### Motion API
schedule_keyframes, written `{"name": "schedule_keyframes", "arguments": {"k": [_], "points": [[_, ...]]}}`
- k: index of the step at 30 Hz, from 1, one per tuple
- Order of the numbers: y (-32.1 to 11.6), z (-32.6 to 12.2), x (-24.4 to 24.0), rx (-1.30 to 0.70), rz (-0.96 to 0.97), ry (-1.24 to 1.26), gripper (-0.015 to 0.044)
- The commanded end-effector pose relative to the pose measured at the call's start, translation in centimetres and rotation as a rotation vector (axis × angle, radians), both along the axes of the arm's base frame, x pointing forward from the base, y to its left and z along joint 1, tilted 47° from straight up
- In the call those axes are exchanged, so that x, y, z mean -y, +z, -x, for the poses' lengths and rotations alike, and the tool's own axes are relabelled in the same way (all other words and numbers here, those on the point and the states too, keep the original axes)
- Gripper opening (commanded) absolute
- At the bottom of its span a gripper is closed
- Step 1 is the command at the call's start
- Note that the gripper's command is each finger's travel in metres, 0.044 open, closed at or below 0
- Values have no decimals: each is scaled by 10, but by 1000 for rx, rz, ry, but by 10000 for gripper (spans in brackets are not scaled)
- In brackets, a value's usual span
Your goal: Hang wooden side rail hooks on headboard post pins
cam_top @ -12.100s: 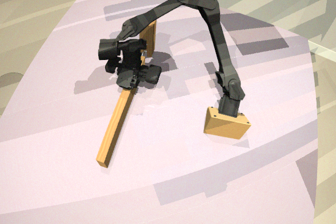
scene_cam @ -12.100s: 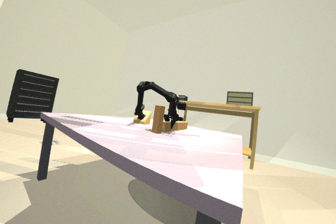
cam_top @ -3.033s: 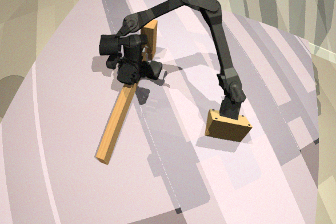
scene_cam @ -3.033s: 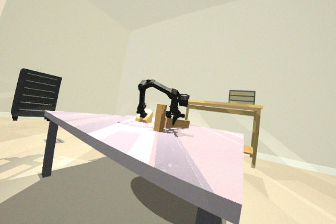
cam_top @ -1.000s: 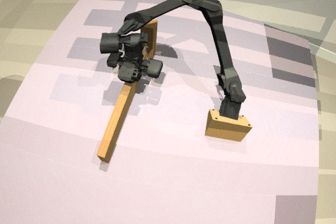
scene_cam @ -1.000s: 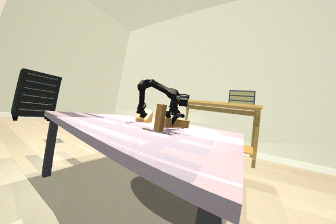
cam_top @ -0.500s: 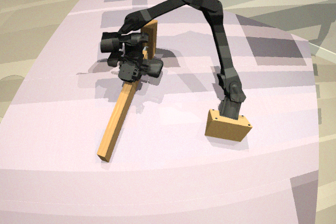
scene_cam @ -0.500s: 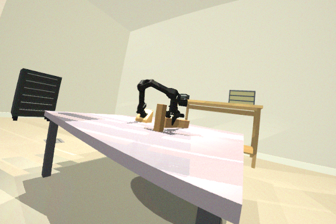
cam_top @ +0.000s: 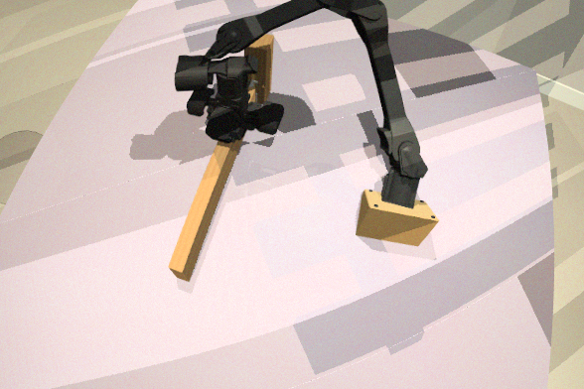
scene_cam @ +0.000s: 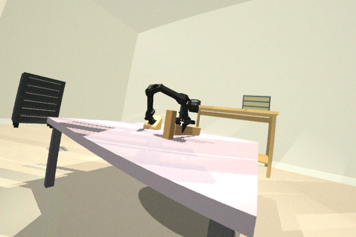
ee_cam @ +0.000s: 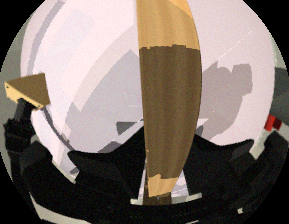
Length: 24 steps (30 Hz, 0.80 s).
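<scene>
The long wooden side rail [cam_top: 206,213] [scene_cam: 192,130] [ee_cam: 170,90] runs from the headboard post toward the front, its far end low at the table top. The upright wooden post [cam_top: 268,62] [scene_cam: 169,124] stands at the back, its slotted face toward the rail. My gripper [cam_top: 244,130] [scene_cam: 183,127] [ee_cam: 160,127] is shut on the rail near its post end, one finger on each side. The rail's post end is at or very close to the slot. A little grey metal shows there in the top view, but the arm hides most of the hooks and pins, so I cannot tell whether the hooks sit on the pins.
The arm's wooden base block [cam_top: 394,224] [scene_cam: 154,124] [ee_cam: 32,89] stands right of the rail in the top view. The arm arches over from it, behind the rail. A wooden workbench [scene_cam: 236,110] and a black cabinet [scene_cam: 39,100] stand beyond the table.
</scene>
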<state>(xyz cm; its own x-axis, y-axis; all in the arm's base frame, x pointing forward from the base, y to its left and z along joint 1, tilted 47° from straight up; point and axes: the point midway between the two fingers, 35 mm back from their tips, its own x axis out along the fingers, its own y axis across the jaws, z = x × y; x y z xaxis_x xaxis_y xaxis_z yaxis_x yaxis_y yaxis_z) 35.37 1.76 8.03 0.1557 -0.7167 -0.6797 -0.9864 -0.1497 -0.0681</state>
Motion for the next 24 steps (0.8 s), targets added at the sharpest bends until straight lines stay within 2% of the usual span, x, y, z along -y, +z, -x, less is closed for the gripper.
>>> {"name": "schedule_keyframes", "arguments": {"k": [1, 24], "points": [[4, -2, -3, 8, -2, 12, 0], [6, -2, -1, 8, -1, 12, 0]]}}
